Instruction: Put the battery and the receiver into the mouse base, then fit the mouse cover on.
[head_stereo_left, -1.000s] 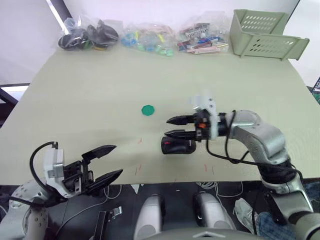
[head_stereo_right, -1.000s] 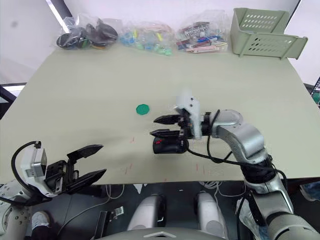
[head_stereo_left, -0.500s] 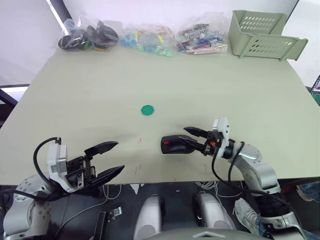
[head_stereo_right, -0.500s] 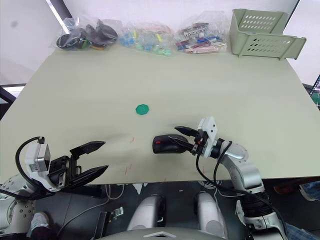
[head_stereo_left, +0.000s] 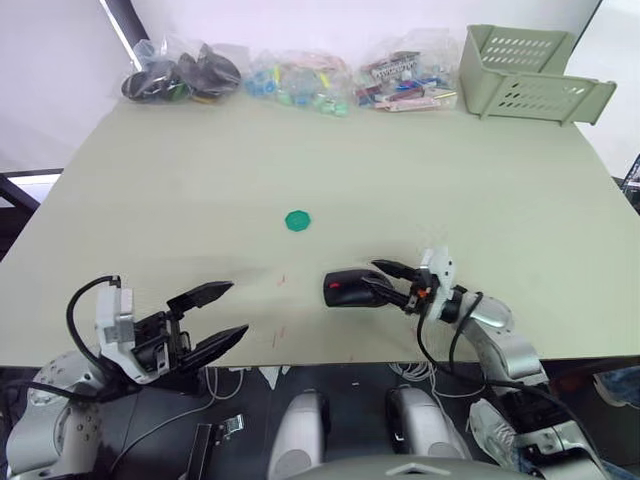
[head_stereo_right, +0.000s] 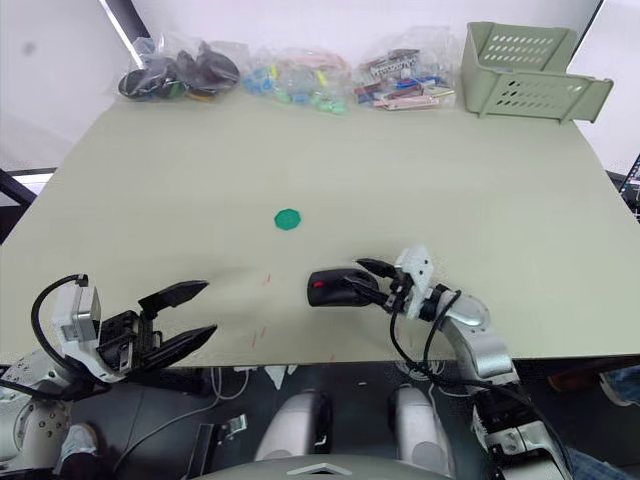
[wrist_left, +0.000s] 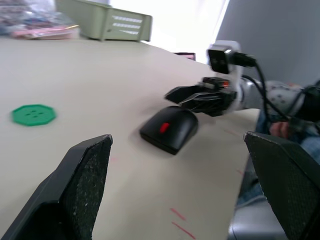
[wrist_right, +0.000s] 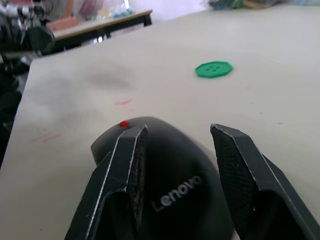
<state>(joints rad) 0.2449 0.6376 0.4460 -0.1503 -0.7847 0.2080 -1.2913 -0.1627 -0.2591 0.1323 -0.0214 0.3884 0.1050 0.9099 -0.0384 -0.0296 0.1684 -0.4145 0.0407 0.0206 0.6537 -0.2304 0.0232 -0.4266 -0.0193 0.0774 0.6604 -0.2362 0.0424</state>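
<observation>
Right gripper (head_stereo_left: 392, 284) has swung low off the mouse cover (head_stereo_left: 347, 290), down to table level behind it.
One assembled mouse near the table's (head_stereo_left: 180, 190) front edge, cover on; one green disc (head_stereo_left: 297, 220) beyond. Two grippers, the left spread and empty, the right part shut at the back of the mouse; left gripper (head_stereo_left: 220, 314) hovers at the near edge.

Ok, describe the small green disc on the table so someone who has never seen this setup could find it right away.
On the wide pale beige table, look near the middle, well in front of the row of clear plastic bags along the far edge. The flat green eight-sided disc lies alone there, just beyond the glossy black computer mouse. Its bright green colour and four button-like holes set it apart.
</observation>
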